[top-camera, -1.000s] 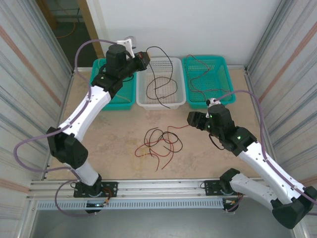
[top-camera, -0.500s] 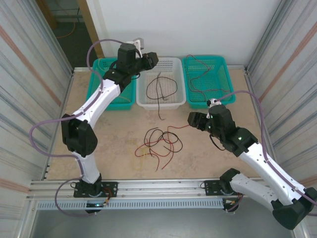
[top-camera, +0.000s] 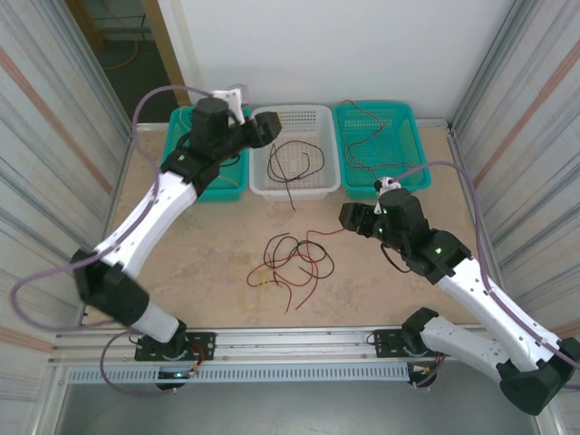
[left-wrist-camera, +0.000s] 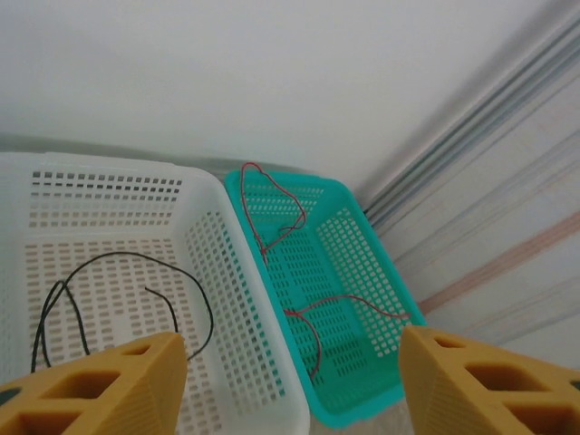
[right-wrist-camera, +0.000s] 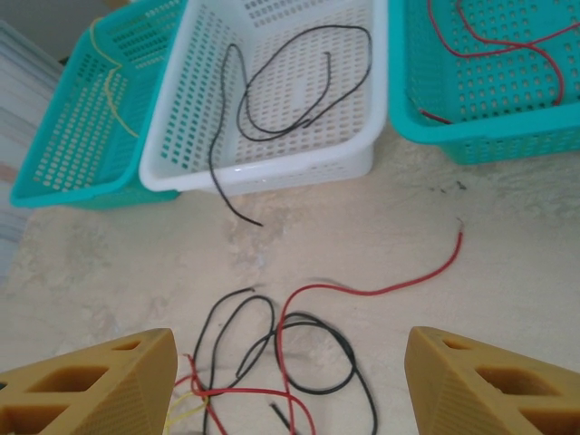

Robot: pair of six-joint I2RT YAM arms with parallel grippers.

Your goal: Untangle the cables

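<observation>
your left claw [left-wrist-camera: 290,385]: wide open, empty, at white basket [top-camera: 317,188] left rim
your right claw [right-wrist-camera: 290,385]: wide open, empty, front-right of white basket
cables [top-camera: 290,263]: tangled, in front of white basket

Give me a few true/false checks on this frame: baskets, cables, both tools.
1. A black cable lies in the white basket, one end hanging over the near rim. True.
2. The right teal basket holds a yellow cable. False: it holds a red cable.
3. The left tool is shut on the black cable. False: it is open and empty, above the baskets.
4. A tangle of red, black and yellow cables lies on the table. True.
5. The right tool grips the tangle. False: it is open, above it.
</observation>
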